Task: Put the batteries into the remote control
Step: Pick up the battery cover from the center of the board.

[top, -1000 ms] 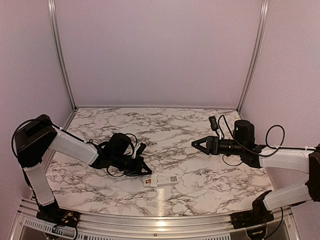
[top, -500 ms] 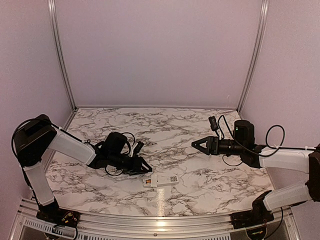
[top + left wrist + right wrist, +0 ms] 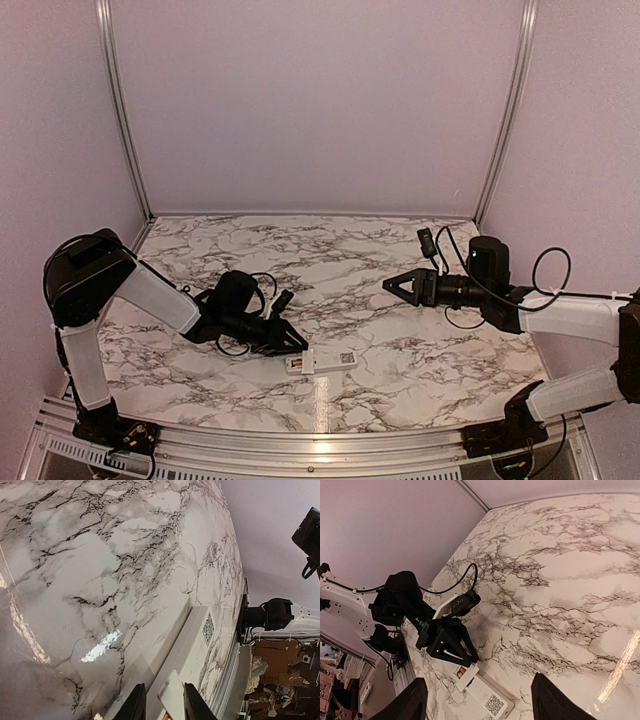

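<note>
Remote control (image 3: 322, 361) lies back-up on marble table (image 3: 400, 250), near front edge. Copper spot at its left end, likely batteries (image 3: 461, 671) seated; count unclear. Left gripper (image 3: 297, 346) parted, straddling that end. Right gripper (image 3: 390, 288) spread wide, empty, well apart. Cover lies on remote beside the copper spot; closing probably remains.

Marble-pattern table (image 3: 380, 250): white w/ grey-black veins, glossy, glare streak nr front edge. Remote control (image 3: 322, 361) lay flat on it, front-centre, QR label up.
</note>
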